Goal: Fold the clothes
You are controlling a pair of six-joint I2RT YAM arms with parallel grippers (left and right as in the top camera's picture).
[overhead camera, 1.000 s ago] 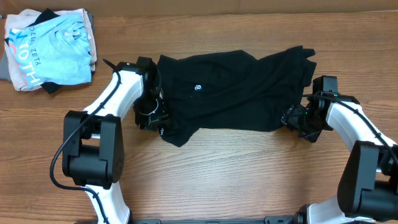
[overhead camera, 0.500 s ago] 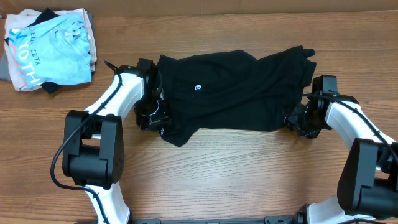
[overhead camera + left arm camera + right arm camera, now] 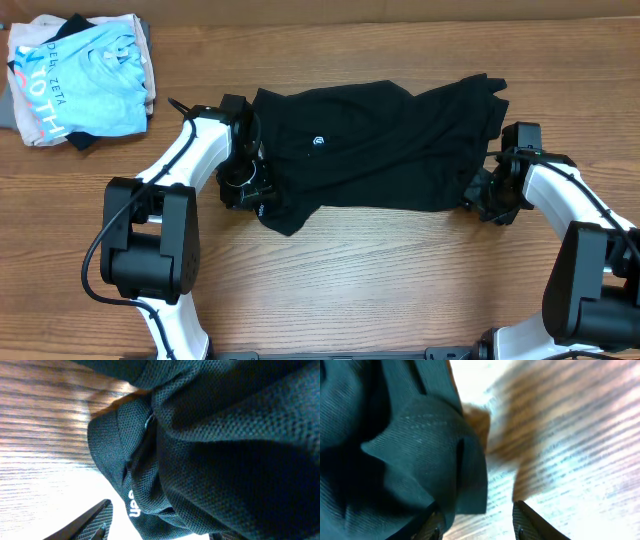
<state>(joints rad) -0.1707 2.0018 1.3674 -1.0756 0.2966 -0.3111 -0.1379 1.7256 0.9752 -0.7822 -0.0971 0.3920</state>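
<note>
Two robot arms flank a black T-shirt [image 3: 370, 150] on a wooden desk [image 3: 380, 280], ready to fold it. Nearest the camera's edge, the left gripper [image 3: 155, 532] sits low at the shirt's left end. Its jaws appear parted around a bunched hem, since a strip of desk shows between one finger and the cloth, though the other finger is mostly hidden. The right gripper [image 3: 480, 527] sits at the opposite end, jaws apart, with a corner of fabric against one finger and bare wood between them. With one arm at each end, both ends could likely be lifted together. The shirt lies stretched sideways across the desk's middle, rumpled, its small white logo [image 3: 317, 142] facing up. In the far left corner rests a light blue shirt [image 3: 85, 75], set apart.
</note>
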